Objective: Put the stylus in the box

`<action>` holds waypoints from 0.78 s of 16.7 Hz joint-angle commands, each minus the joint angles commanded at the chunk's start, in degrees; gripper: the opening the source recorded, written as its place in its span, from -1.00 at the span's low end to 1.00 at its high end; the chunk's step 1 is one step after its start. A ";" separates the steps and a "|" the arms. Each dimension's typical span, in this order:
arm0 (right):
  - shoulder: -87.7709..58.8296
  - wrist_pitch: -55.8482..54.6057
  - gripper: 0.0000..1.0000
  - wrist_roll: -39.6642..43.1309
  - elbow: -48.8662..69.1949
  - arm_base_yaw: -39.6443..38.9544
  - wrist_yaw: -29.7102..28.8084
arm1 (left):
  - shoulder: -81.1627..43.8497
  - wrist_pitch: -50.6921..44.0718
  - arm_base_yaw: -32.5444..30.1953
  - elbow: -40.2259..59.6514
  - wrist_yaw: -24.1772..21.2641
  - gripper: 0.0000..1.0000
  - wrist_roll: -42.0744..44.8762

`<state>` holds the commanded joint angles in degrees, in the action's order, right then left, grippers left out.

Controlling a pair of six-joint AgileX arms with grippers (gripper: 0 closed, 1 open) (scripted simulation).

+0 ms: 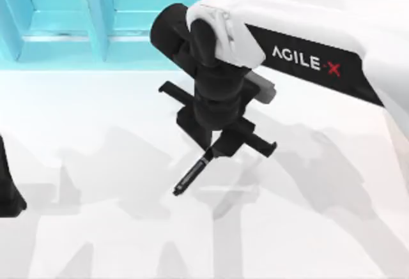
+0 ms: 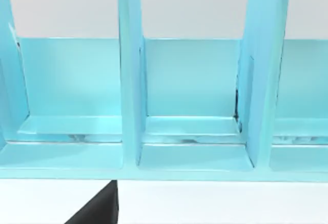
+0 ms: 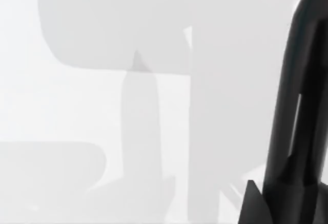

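Right arm (image 1: 307,49) reaches in from the top view's right side, across the white desk (image 1: 96,132), wrist pointed down over the middle. My right gripper (image 1: 214,148) sits just under the black wrist block, its fingers pinching the upper end of the stylus (image 1: 192,175). The stylus slants down and to the left from the fingers in the top view, its free end pointing toward the near-left part of the desk; a pale band shows on the shaft just below the grip. The tip hangs above the desk (its shadow lies well apart from it, off to the right).

In the right wrist view the stylus (image 3: 300,106) shows as a long dark shaft rising along one edge, with a pale sliver on it, against the bare desk (image 3: 77,106) and soft grey shadows.

The box (image 1: 77,17) is the light blue one at the far-left of the desk in the top view, split by upright dividers into compartments. It stands well apart from the stylus, with open desk between them. The left wrist view looks straight into the box (image 2: 189,80): blue back wall, two tall dividers, blue floor panels, white desk (image 2: 205,203) in front.

Left arm (image 1: 7,189) is parked at the top view's left edge, a dark shape low on that side. I cannot tell how its fingers stand.
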<state>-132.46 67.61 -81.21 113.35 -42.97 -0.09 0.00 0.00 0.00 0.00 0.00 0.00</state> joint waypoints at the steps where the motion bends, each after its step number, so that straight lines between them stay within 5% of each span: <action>1: 0.48 2.74 -1.00 0.07 2.21 0.06 0.00 | 0.00 0.00 0.00 0.00 0.00 1.00 0.00; 13: 3.02 7.42 -1.00 2.47 4.97 5.90 0.36 | 0.00 0.00 0.00 0.00 0.00 1.00 0.00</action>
<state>-129.44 75.04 -78.73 118.33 -37.07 0.27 0.00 0.00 0.00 0.00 0.00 0.00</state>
